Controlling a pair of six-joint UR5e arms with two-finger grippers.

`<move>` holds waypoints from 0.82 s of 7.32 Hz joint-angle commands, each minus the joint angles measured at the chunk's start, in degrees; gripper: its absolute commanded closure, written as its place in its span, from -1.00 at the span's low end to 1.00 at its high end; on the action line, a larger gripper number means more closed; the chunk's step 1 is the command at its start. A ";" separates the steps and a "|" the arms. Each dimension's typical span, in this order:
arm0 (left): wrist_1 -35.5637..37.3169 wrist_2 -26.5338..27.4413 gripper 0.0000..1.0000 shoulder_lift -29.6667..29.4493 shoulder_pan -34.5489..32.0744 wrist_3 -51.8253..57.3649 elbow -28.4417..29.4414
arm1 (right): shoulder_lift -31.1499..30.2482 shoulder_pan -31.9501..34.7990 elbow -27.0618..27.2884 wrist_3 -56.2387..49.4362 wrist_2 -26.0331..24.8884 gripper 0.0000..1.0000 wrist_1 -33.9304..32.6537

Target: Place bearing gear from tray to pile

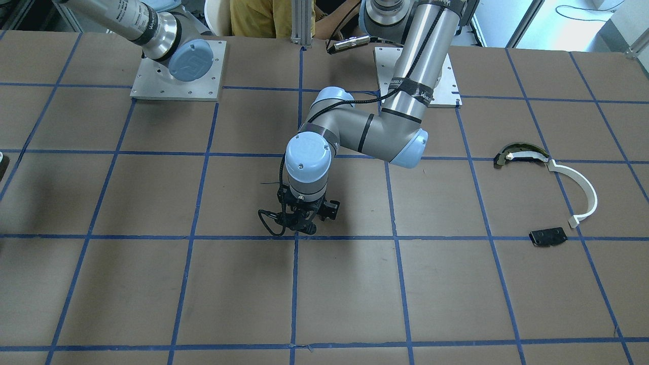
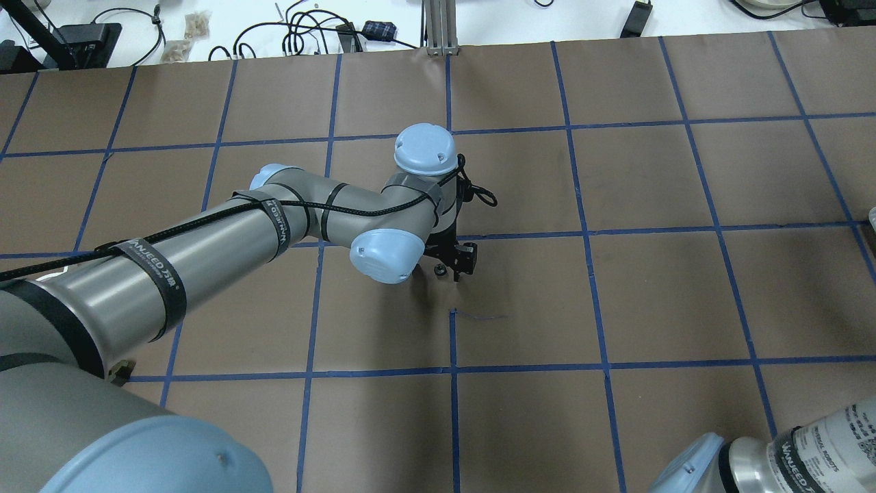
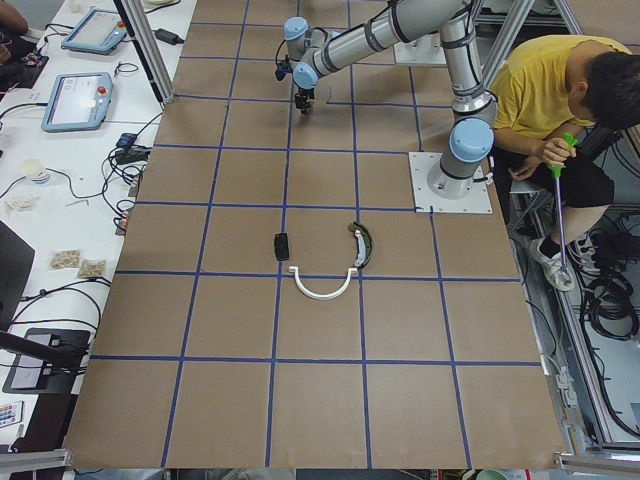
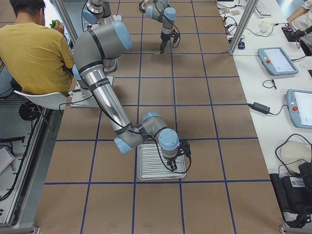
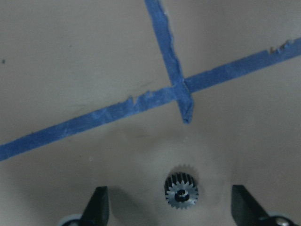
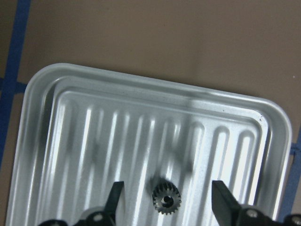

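A small dark gear (image 6: 166, 198) lies in the ribbed silver tray (image 6: 42, 99), between the open fingers of my right gripper (image 6: 167, 188). In the exterior right view that gripper (image 4: 174, 165) hangs over the tray (image 4: 146, 168). A second small gear (image 5: 181, 190) lies on the brown table, between the open fingers of my left gripper (image 5: 167, 200) at the table's middle (image 2: 452, 266). The pile lies apart from both: a white curved strip (image 1: 578, 187), a dark olive curved piece (image 1: 522, 153) and a black plate (image 1: 548, 236).
Blue tape lines cross the brown table; one crossing (image 5: 181, 89) lies just beyond the left gripper's gear. A person in a yellow shirt (image 4: 34, 48) sits behind the robot bases. Tablets and cables lie on the side bench (image 4: 278, 61).
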 commanded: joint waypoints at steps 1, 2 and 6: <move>0.12 -0.09 0.08 -0.21 -0.03 -0.01 0.33 | 0.70 -0.03 -0.01 0.03 -0.10 -0.30 0.01; 0.12 0.00 0.81 -0.04 -0.03 0.34 0.33 | 0.78 -0.03 0.08 0.12 -0.10 -0.26 0.01; -0.05 0.09 1.00 1.97 0.06 -0.45 0.77 | 0.78 -0.03 0.08 -0.06 -0.36 0.25 0.18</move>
